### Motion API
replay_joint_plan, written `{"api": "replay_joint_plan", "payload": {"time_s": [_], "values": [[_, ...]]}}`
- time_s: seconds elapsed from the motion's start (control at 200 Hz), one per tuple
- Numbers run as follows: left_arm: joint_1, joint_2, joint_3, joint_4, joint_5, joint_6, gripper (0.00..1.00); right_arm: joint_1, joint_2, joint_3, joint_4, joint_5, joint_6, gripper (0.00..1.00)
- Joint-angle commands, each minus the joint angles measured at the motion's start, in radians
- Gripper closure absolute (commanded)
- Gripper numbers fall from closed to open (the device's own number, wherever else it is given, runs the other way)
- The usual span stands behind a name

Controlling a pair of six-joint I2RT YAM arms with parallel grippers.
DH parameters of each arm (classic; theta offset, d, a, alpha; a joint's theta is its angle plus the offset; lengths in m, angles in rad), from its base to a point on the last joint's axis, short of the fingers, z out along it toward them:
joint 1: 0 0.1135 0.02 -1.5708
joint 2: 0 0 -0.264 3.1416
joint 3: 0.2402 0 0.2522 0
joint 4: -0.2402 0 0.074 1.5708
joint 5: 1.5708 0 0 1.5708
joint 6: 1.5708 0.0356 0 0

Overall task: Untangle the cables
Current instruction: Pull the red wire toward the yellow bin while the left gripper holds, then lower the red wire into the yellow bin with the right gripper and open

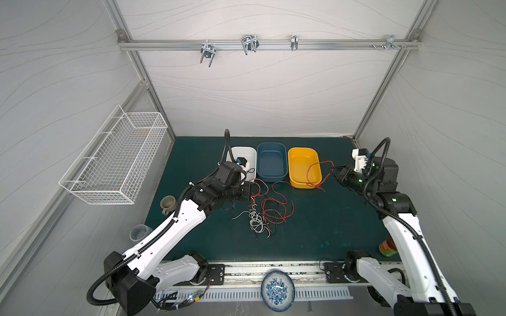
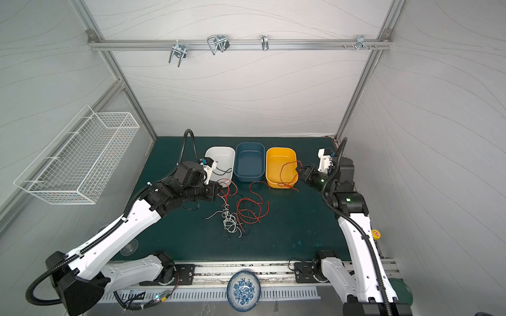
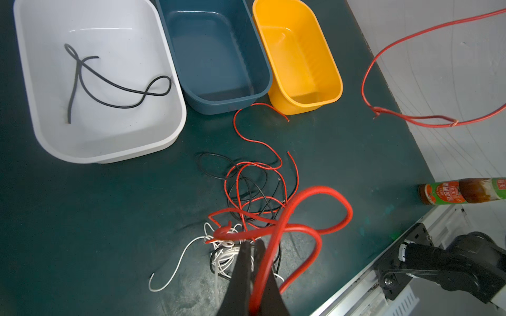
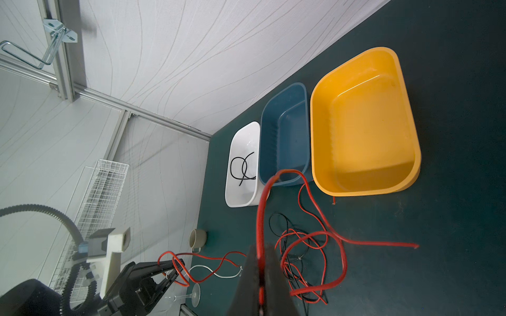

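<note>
A blue-patterned plate (image 1: 277, 290) lies at the near edge, in front of the counter (image 1: 315, 235). At the far left of the tray row, the white tray (image 3: 109, 158) holds one black cable (image 3: 109, 82), curled in loose loops. Just near and right of that tray, the left jaws are closed on a red cable (image 3: 264, 262), which runs up between them and bends into a wide loop above the counter. Below them, in the middle of the counter, lies the tangle of cables (image 1: 262, 216). Thin white cables (image 1: 256, 221) are knotted tightly on its left, and thin red cables (image 1: 276, 205) spread in broad open loops on its right, with black strands (image 3: 212, 154) threaded through. One red strand snakes from the tangle toward the blue tray (image 3: 219, 106), its end just beside the yellow tray (image 3: 306, 106). On the right, the right jaws are closed on a second red cable (image 4: 260, 219), held up off the counter. In both top views it arcs across the yellow tray's near half and drops by that tray's near right corner.
</note>
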Motion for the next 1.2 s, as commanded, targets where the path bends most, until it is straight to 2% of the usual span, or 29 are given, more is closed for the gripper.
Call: {"api": "replay_joint_plan", "payload": {"time_s": [0.0,0.185,0.345,0.88,1.195], "values": [[-0.004,-0.040,-0.022,0.068,-0.052,0.036,1.00,0.017,0.046,0.039,0.051,-0.009,-0.021,1.00],[-0.004,-0.061,-0.035,0.073,-0.067,0.039,1.00,0.079,0.139,0.092,0.100,0.064,-0.039,1.00],[-0.005,-0.070,-0.043,0.078,-0.070,0.036,1.00,0.083,0.242,0.137,0.141,0.096,-0.044,1.00],[-0.005,-0.068,-0.046,0.076,-0.067,0.042,1.00,0.090,0.638,0.295,0.164,0.127,-0.089,1.00],[-0.005,-0.065,-0.046,0.074,-0.064,0.045,1.00,0.114,0.792,0.338,0.172,0.155,-0.133,1.00]]}}
